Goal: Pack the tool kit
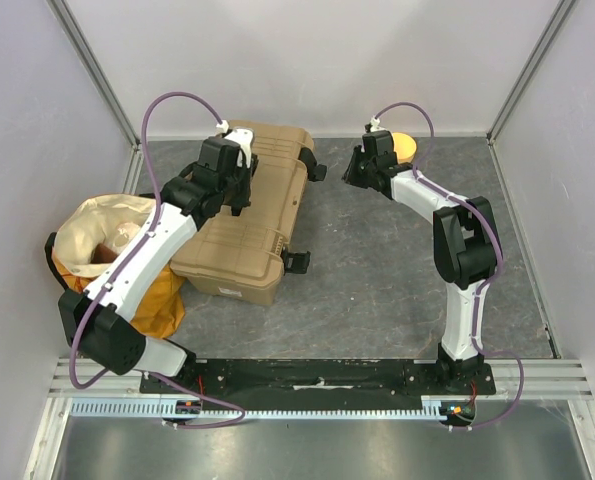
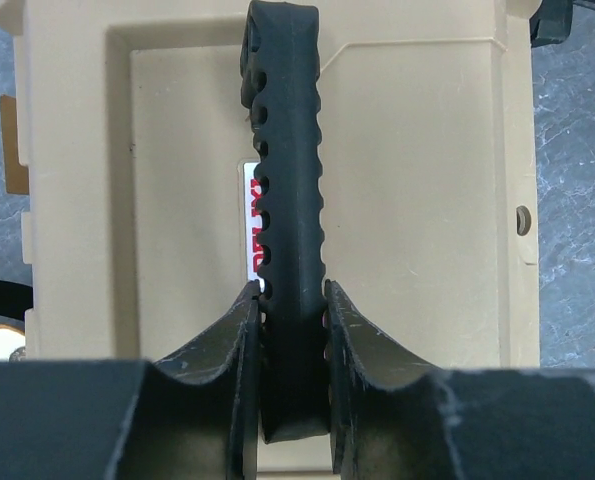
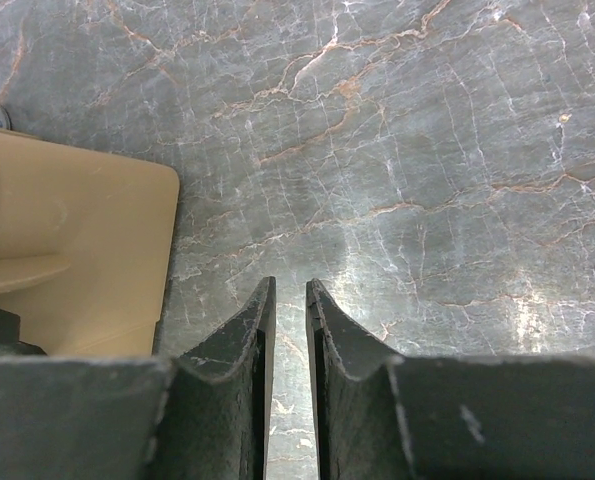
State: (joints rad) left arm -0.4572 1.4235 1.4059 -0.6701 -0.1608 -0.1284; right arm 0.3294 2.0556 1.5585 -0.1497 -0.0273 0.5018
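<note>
Looking down from the top view, the tan toolbox lies lid shut on the grey table, left of centre, black latches on its right side. My left gripper sits on top of it. A cream cloth bag is just beside the box on the left. My right gripper hangs over the table near the box's far right corner, with a small orange thing behind it, can't tell what. Left wrist view: my fingers pinch the ribbed black handle, which stands up off the lid, red-and-white label under it. Right wrist view: my fingers are almost together, slim gap, nothing between them, bare table below, tan box corner at left.
</note>
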